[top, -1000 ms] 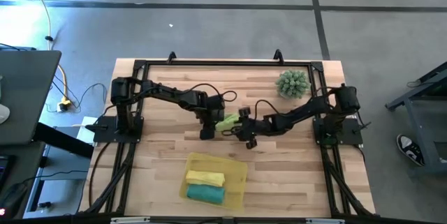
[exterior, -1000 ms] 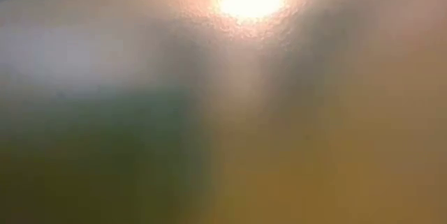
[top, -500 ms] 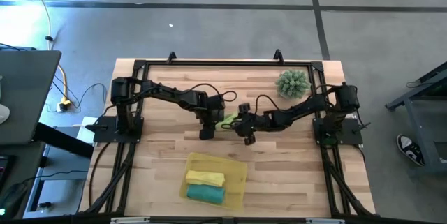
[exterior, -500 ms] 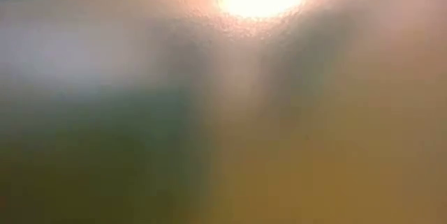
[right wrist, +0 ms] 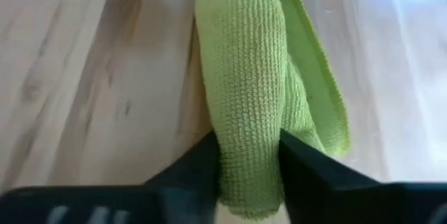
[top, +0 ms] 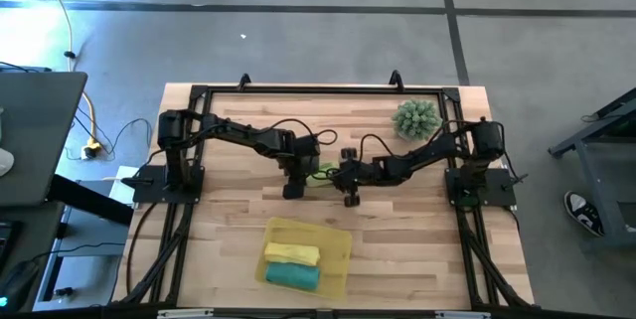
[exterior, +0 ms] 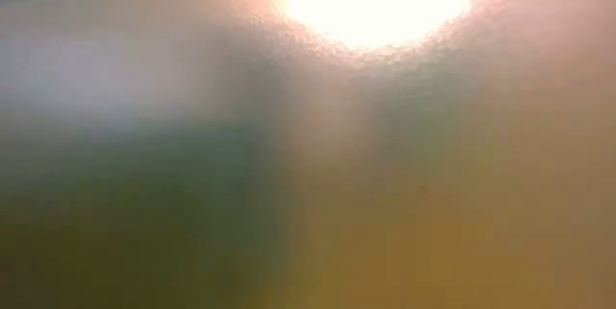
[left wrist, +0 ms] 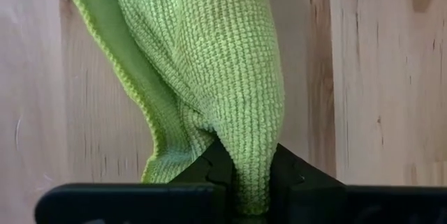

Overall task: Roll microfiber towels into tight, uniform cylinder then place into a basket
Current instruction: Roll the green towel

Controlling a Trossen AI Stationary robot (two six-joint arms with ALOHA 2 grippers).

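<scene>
Two dark jointed arms, looping black cables.

The right gripper has slid in along the surface toward the left gripper, so far less of the lime towel shows between them from above than a second ago. Its jaws, which stood apart beside the loose end of the towel, have now come in on either side of that end and press against it, as the right wrist view shows. The right arm's forearm has stretched out flatter and further toward the middle of the surface.
</scene>
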